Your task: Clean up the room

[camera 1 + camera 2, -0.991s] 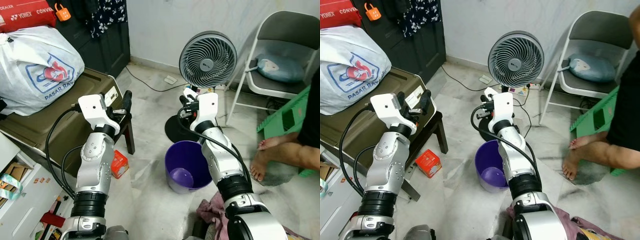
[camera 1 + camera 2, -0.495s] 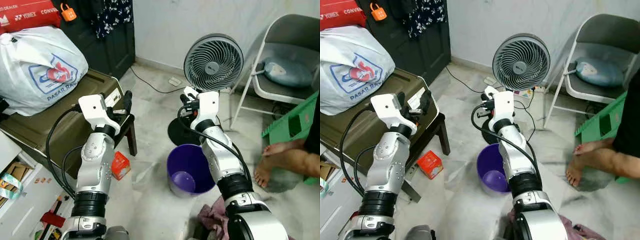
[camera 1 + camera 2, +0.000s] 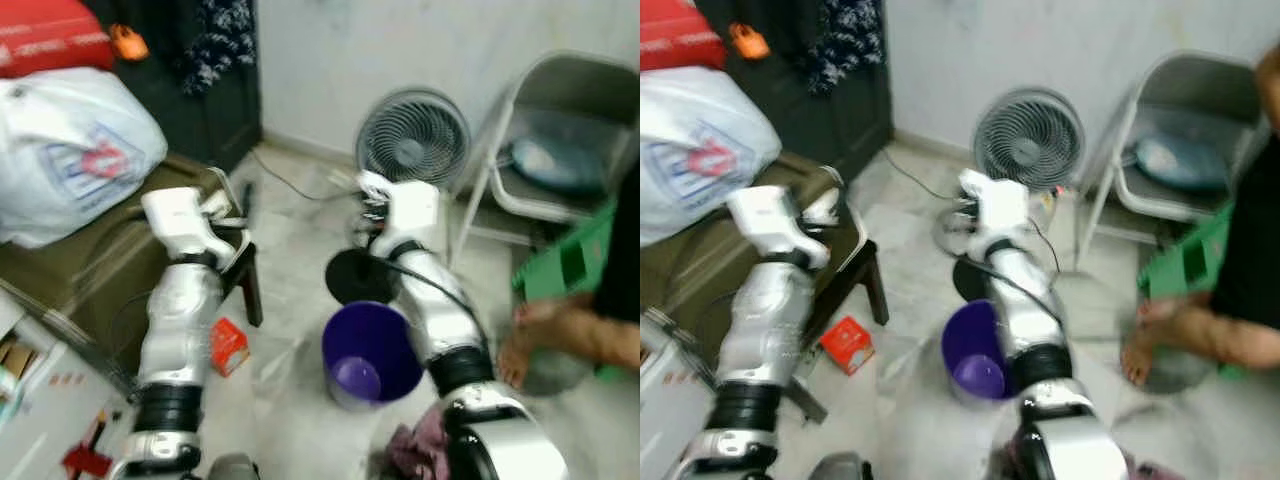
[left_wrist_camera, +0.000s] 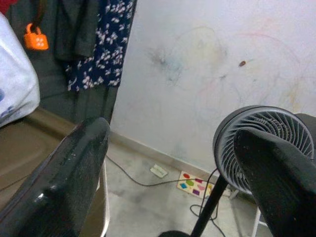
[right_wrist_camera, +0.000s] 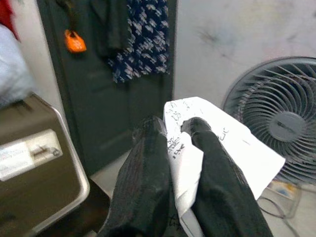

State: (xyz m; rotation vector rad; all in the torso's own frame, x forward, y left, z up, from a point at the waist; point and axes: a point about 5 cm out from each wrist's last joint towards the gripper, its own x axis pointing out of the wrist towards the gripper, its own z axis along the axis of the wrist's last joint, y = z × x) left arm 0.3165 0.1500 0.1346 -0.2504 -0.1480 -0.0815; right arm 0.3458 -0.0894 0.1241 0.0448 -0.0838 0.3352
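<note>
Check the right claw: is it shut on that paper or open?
Shut. In the right wrist view the right claw has its two black fingers pressed on either side of a crumpled white paper with writing on it.

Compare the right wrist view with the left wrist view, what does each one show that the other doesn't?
Right wrist alone: the right claw pinching a white sheet of paper with handwriting between its fingers, and an olive-brown case with a white label.

Left wrist alone: the left claw open with nothing between its fingers, a colourful card on the floor, and the fan's black pole.

Both: the grey standing fan, the dark door hung with a floral garment and an orange tag, and the scribbled white wall.
</note>
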